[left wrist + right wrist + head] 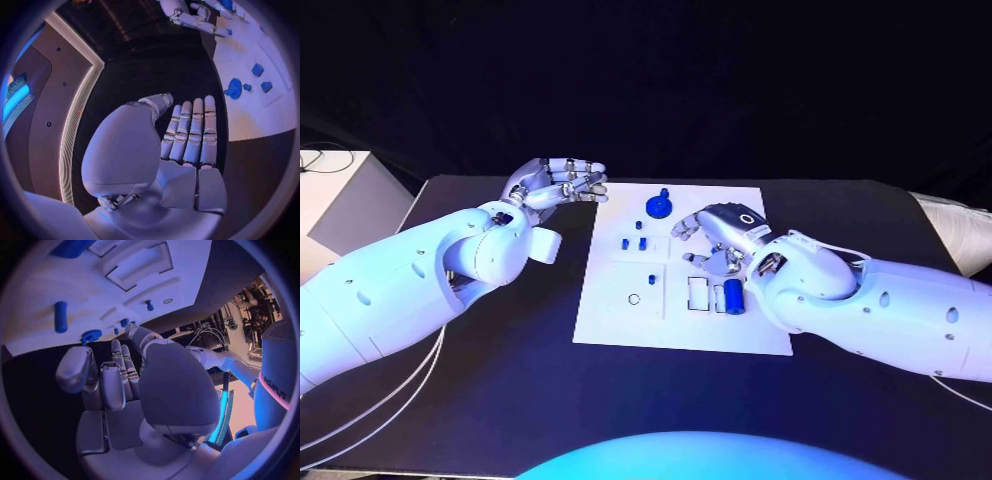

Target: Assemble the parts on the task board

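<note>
Parts of blue plastic lie on the board, the white plate in the middle of the black table.

The right hand is held over the board's middle, near its right edge. In the right wrist view its fingers are seen half curled and apart, with nothing between them; no contact with the board can be made out. The left hand is raised beside the board's far left corner, over the table. In the head view its fingers look bent, while in the left wrist view they are shown straight and laid side by side, the thumb set apart, and nothing is held.

On the robot's side of the right hand, a blue cylinder lies in a recess just beside the wrist, next to an unfilled recess. A round blue knob stands at the board's far edge, between the two hands, and small blue pegs sit near it.

The right wrist view gives the board from beneath the hand: the knob, a long peg and a small pin are seen there. The left wrist view shows the knob and two small blocks on the plate, with the right hand beyond them.
</note>
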`<state>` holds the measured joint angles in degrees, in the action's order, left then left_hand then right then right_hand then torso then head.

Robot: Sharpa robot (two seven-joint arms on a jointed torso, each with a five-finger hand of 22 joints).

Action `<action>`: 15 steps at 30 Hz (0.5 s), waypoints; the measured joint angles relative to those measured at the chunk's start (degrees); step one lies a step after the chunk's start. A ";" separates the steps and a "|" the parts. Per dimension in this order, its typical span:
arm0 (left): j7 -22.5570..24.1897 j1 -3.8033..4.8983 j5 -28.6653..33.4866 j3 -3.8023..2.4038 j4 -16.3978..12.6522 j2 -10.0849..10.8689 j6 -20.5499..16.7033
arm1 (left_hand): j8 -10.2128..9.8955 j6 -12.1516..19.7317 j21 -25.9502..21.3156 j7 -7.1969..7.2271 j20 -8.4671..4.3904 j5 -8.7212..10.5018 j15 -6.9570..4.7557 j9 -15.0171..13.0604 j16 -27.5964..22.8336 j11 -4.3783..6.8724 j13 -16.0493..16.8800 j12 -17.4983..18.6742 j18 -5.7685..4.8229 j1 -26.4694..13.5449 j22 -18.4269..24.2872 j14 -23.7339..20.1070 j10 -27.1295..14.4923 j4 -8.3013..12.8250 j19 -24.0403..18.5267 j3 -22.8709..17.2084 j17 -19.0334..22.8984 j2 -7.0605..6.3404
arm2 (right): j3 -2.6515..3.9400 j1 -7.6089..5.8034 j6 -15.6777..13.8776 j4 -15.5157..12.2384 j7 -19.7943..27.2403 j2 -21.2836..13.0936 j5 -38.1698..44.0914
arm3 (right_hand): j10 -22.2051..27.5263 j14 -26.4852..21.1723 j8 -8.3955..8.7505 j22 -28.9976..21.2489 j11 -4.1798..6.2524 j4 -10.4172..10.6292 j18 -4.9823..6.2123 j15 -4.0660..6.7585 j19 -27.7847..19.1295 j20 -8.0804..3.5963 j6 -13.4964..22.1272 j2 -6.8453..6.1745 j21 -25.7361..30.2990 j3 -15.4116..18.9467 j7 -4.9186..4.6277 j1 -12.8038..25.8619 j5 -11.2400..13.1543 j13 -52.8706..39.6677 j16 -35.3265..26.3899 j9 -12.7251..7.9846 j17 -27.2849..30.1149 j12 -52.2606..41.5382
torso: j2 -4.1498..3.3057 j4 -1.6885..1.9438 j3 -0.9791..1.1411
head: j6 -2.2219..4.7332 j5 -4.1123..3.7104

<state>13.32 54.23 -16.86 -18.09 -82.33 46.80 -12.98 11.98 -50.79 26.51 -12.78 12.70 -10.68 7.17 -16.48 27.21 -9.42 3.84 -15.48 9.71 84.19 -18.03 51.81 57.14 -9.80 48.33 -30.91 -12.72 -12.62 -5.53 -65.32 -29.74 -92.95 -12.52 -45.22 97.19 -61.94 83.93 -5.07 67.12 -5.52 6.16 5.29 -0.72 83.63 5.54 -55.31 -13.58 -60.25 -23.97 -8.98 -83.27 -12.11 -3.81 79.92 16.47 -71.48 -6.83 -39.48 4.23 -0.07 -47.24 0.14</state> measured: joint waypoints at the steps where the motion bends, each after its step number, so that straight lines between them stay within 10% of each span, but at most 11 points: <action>1: -0.01 0.00 0.00 0.00 0.00 0.01 0.00 | 0.00 0.00 0.00 0.00 0.00 0.00 0.00 0.00 0.00 0.00 0.00 0.00 0.00 0.00 0.00 0.00 0.00 0.00 0.00 0.00 0.00 0.00 | 0.06 -0.84 0.65 -0.03 0.07 -0.74 -1.20 | 0.00 0.00 0.18 0.08 0.00 0.18 0.00 0.00 0.00 0.00 -0.12 -0.09 -0.17 -0.18 -0.12 0.09 -0.23 0.00 0.08 -0.06 -0.06 0.00 | 0.00 0.00 -0.02 | 0.12 -0.14; 15: -0.05 -0.03 0.00 0.00 0.00 -0.04 0.08 | 0.00 0.00 0.00 0.00 0.00 0.00 0.00 0.05 0.00 0.00 0.00 0.00 0.00 0.00 0.05 0.00 0.00 0.00 0.00 0.00 0.01 0.00 | 0.34 -4.83 10.13 3.10 0.19 -4.22 -4.62 | 0.53 0.00 0.21 0.10 0.08 0.53 0.00 0.00 0.00 0.00 -0.55 -1.51 -0.21 0.17 0.19 0.93 -0.54 0.08 0.30 -0.31 -0.33 0.55 | -0.02 0.13 -0.02 | 1.19 -1.81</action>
<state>13.27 54.20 -16.86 -18.09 -82.33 46.76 -12.90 11.98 -50.79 26.51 -12.78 12.70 -10.68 7.17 -16.43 27.21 -9.43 3.84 -15.48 9.71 84.19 -17.98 51.81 57.14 -9.80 48.33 -30.91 -12.72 -12.62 -5.18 -70.15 -19.62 -89.85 -12.32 -49.44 92.57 -61.41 83.93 -4.86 67.22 -5.44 6.68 5.29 -0.72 83.62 5.54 -55.85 -15.09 -60.46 -23.80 -8.79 -82.34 -12.65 -3.73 80.23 16.15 -71.81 -6.28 -39.50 4.36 -0.08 -46.04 -1.66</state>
